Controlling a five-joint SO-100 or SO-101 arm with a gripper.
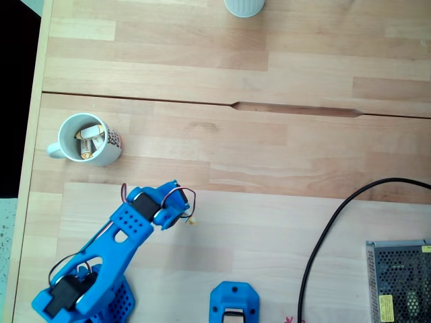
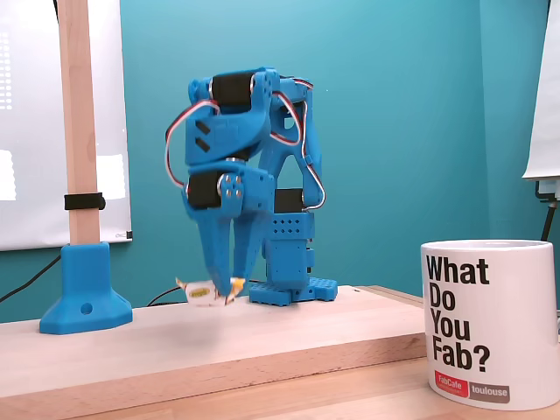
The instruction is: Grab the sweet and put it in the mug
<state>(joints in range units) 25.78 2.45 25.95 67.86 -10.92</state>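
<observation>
The blue gripper (image 2: 223, 284) points down over the table (image 1: 269, 222), its fingers pinched on the sweet (image 2: 204, 292), which looks lifted just off the wood, though it's blurred. The mug (image 1: 86, 140) stands apart, sweets already inside

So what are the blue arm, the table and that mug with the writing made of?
The arm looks like matte blue plastic, probably printed; its blocky parts suggest that. The table looks like pale wood, with joined strips and visible grain. The mug looks like glossy white ceramic: smooth, shiny, with a thick rim. The gripper holds a sweet in what seems a crinkly paper or foil wrapper.
</observation>
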